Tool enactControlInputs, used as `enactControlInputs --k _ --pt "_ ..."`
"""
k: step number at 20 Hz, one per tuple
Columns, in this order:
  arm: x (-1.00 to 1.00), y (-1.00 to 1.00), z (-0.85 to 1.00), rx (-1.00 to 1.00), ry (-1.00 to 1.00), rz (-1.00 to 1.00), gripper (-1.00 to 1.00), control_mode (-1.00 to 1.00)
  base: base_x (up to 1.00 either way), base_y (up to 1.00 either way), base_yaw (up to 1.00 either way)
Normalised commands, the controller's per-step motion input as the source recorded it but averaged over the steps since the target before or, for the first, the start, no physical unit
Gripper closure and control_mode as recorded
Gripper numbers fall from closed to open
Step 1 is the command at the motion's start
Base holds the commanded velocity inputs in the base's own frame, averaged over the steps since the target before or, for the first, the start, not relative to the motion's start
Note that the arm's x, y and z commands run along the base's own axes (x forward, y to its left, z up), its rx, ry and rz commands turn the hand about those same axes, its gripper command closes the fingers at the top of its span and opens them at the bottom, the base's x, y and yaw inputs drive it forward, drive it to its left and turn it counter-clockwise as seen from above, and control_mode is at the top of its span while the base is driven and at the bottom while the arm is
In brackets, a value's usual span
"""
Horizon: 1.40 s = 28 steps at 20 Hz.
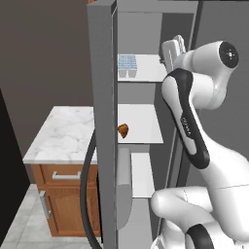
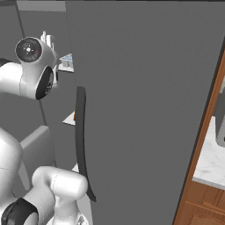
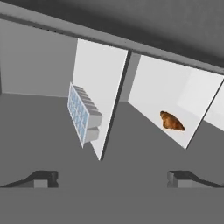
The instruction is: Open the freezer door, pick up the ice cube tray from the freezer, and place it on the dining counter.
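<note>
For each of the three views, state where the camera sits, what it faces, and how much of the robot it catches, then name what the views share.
Left base view: behind the arm to its left, facing the open freezer; white arm at right, freezer door edge-on.
Right base view: behind the arm to its right, facing a plain grey door; arm at left.
Hand view: on the hand, rolled sideways, facing the shelves; the open gripper at the bottom.
Shared: the ice cube tray and the brown food item.

ice cube tray (image 2: 67, 60) mostly hidden behind the arm and the plain fridge door in the right base view, freezer door (image 1: 103, 121) cut off at top and bottom, brown food item (image 1: 123, 130) too small to identify, half behind the door edge
</note>
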Motion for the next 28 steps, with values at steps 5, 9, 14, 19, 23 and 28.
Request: enactControlInputs --k 5,9,14,19,23,28 --pt "0.12 0.16 0.0 0.0 0.0 0.0 -1.0 -1.0 0.0 0.0 0.0" --pt "0.13 0.1 0.0 0.0 0.0 0.0 -1.0 -1.0 0.0 0.0 0.0" --pt "0.14 0.02 0.0 0.0 0.0 0.0 -1.0 -1.0 0.0 0.0 0.0" --pt "0.19 0.0 0.0 0.0 0.0 0.0 -1.0 -1.0 0.0 0.0 0.0" --pt "0.23 0.0 0.0 0.0 0.0 0.0 -1.0 -1.0 0.0 0.0 0.0" --pt "0.2 0.0 0.0 0.0 0.0 0.0 -1.0 -1.0 0.0 0.0 0.0"
